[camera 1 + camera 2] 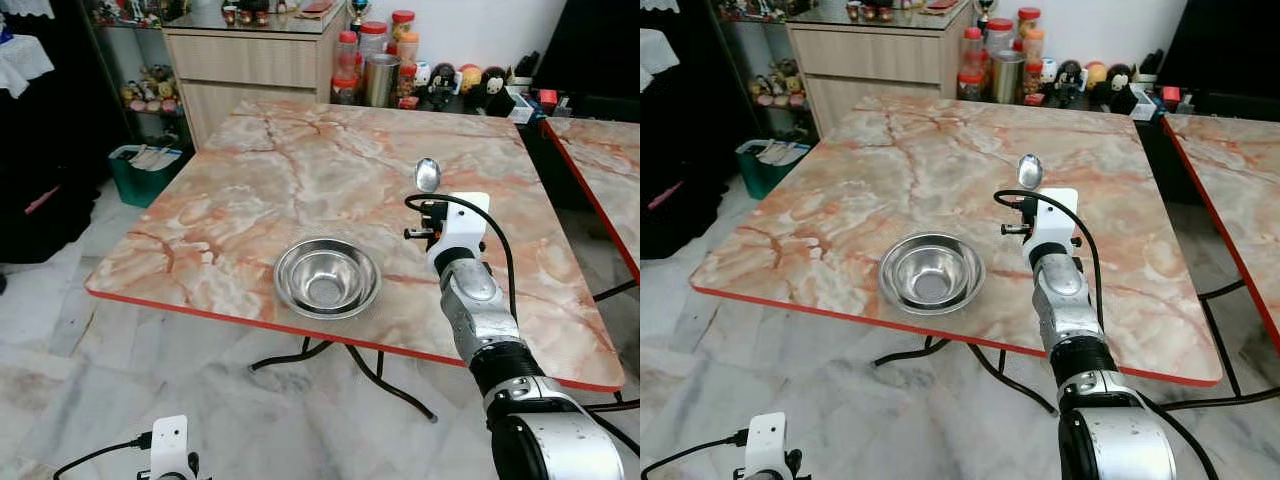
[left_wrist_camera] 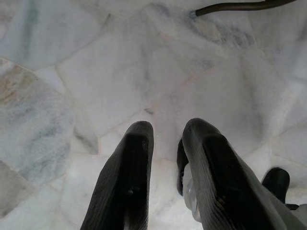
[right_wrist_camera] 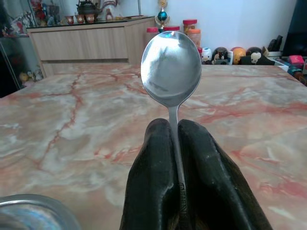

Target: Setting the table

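Polished metal spoon [image 3: 171,67] and bowl [image 1: 327,277], both mirror-bright. Table [image 1: 250,190]: glossy pink-veined marble look, red edge. Fingers [image 3: 211,177]: matt black, finely ribbed; floor [image 2: 120,72]: pale smooth marble slabs.

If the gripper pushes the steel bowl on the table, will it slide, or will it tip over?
The steel bowl would probably slide easily: it looks thin and light, and the marble table seems smooth and glossy. A push high on its flared rim might tilt it, since its base looks narrower. It looks rigid, not fragile.
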Robot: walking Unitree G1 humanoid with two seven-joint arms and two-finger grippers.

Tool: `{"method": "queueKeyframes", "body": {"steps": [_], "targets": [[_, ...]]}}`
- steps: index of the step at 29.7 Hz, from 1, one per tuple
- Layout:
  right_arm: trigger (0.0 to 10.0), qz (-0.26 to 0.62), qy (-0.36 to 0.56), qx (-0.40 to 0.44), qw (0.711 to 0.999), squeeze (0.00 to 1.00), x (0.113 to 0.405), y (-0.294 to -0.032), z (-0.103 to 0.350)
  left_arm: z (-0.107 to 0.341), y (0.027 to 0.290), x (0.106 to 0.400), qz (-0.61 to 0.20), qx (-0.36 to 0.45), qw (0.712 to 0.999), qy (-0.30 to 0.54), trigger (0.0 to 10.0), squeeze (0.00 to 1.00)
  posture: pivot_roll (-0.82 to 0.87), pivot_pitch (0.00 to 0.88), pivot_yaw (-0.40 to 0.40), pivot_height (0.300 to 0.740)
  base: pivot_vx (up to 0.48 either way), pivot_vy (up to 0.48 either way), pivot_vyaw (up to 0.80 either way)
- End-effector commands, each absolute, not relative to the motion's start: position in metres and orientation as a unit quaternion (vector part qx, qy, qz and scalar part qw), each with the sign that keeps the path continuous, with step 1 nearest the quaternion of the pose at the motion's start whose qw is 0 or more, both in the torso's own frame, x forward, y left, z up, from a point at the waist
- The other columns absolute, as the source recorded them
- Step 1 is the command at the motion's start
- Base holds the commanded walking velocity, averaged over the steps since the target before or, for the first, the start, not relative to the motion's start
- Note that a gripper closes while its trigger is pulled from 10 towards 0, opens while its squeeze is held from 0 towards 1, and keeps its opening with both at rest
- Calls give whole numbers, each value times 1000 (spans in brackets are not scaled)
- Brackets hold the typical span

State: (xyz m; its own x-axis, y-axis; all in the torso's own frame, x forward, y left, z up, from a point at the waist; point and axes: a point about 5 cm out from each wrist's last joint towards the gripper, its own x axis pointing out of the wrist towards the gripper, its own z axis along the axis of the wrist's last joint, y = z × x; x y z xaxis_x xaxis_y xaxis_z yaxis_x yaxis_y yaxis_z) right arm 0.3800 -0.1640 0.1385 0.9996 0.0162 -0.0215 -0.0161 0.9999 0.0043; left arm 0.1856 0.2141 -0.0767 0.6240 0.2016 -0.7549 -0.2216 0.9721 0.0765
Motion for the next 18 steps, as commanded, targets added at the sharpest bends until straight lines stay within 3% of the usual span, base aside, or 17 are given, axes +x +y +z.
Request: {"method": "queueKeyframes", "body": {"steps": [1, 13, 18], "targets": [[10000, 6, 6, 3, 1000, 0, 383, -165, 145, -78, 217, 182, 125, -17, 896, 425, 10000, 0, 61, 0, 3, 740, 0, 330, -688], [10000, 6, -3, 2, 1000, 0, 383, -164, 147, -78, 218, 182, 125, -16, 896, 426, 10000, 0, 61, 0, 4, 740, 0, 332, -57], [10000, 4, 2, 0, 1000, 0, 382, -165, 145, -79, 216, 182, 119, -16, 896, 427, 10000, 0, 62, 0, 5, 740, 0, 0, 0]]}}
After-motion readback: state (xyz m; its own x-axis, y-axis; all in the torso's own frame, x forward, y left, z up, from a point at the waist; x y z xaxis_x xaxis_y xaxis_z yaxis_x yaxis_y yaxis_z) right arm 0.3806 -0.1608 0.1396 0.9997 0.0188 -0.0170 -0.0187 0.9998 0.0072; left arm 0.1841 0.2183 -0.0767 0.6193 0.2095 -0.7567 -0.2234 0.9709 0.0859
